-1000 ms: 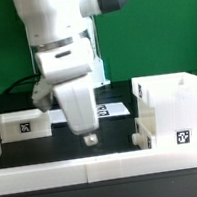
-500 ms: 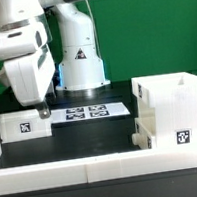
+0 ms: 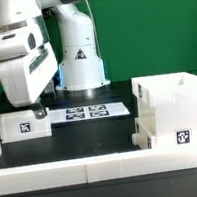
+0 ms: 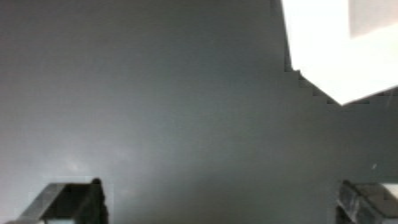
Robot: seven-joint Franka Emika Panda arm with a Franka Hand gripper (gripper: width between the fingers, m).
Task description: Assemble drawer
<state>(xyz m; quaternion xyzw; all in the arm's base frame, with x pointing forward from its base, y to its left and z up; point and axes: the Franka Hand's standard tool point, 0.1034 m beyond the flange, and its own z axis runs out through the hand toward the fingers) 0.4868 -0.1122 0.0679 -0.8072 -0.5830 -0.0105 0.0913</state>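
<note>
The white robot arm's two-finger gripper hangs low at the exterior view's left. It is at the right end of a small white plastic rectangular tray; whether it touches the tray I cannot tell. The tray sits on the black table and has a black-and-white square tag on its near face. From this angle I cannot see into it.

In the wrist view the gripper has its two dark fingertips spread wide apart. Only table surface lies between them, and they pinch nothing. A white corner of some part shows beyond them, but I cannot tell which piece it belongs to.

At the exterior view's right stands the large white plastic boxy housing of the drawer, upright and open at the top. Only its plain white inner walls show. It carries a square tag low on its front face. A lower white piece juts from its side toward the middle of the table; I cannot tell whether that is a second tray. The housing and the small tray are well apart.

Between them and further back, the thin flat white marker board lies near the arm's base. A long low white rail runs across the front of the table.
</note>
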